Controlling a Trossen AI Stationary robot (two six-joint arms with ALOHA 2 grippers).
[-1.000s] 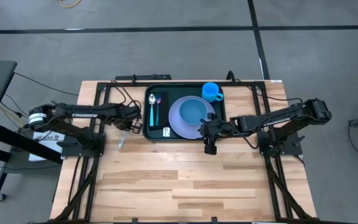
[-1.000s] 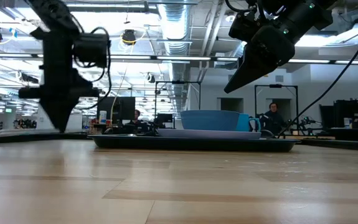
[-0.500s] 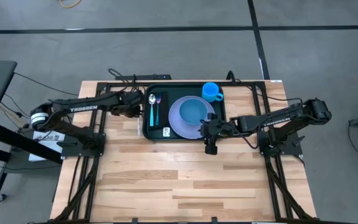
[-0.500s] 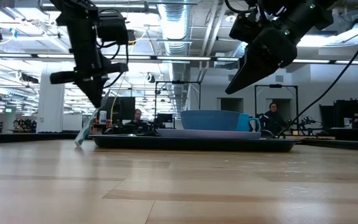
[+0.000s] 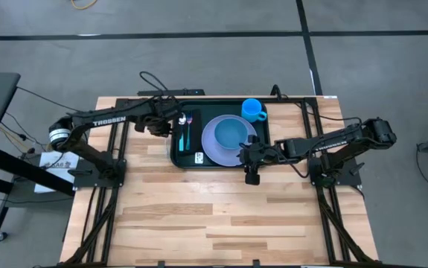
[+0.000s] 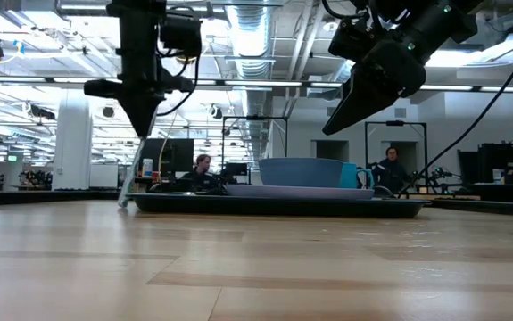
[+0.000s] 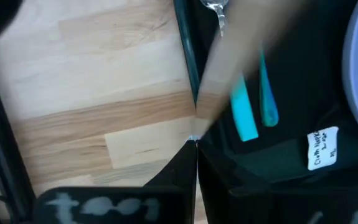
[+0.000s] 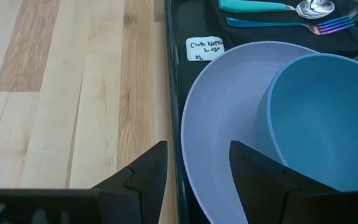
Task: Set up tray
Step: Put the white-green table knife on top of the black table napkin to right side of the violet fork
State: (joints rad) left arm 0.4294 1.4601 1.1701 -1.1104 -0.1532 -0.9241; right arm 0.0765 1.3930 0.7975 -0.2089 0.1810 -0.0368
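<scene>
Carrying a pale knife (image 6: 129,183) pinched in our closed left claw (image 5: 167,124), we are now hanging it just outside the tray (image 5: 258,160) edge, nearer than a second ago. Our right claw (image 5: 251,176) is idling open at the tray's near rim.

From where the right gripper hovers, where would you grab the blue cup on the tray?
Grip the blue cup by its rim, coming straight down. It stands upright, mouth open, in the tray corner. Its handle points away from the lavender plate, so clamp the wall away from it. The right gripper is open.
</scene>
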